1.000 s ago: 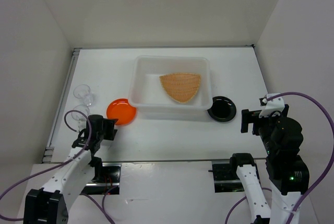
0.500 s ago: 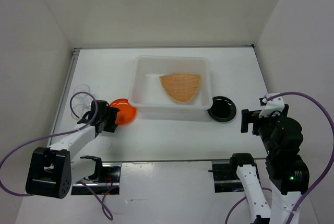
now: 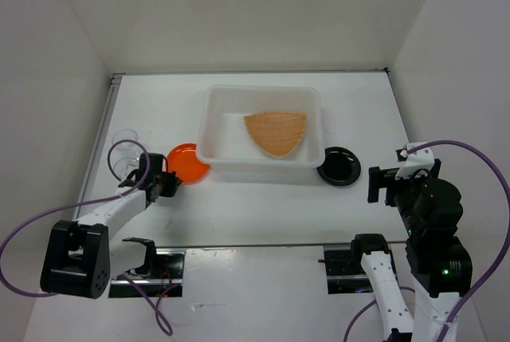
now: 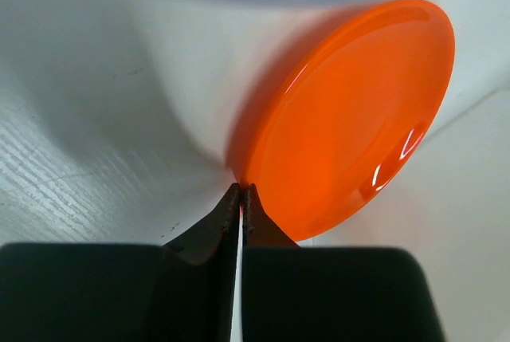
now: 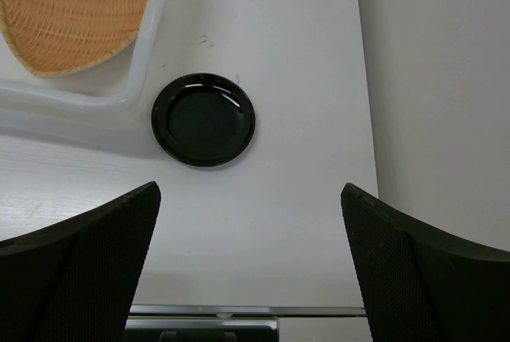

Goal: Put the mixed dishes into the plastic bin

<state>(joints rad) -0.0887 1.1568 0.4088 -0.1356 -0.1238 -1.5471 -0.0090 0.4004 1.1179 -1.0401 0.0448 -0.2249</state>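
Progress: you are roughly a quarter of the way through. The tan woven plate [image 3: 275, 132] is lying inside the plastic bin [image 3: 219, 111], which is sitting mid-bench.

Outstanding: four dishes are waiting on the bench [image 3: 263, 206].
- The small orange dish [image 4: 351, 119] is lying just beside the bin's near-left corner. Your left gripper [image 4: 241, 192] is clenching with its tips meeting on the dish's near rim; judging from the wrist view, it is pinching that rim and the dish is tilting.
- The small black dish [image 5: 204, 119] is lying just beside the bin's near-right corner. Your right gripper [image 5: 249, 188] is hovering near it, toward the near edge, jaws spread wide and carrying nothing.
- The two small clear cups are standing near the bench's left edge, faint in the overhead view.
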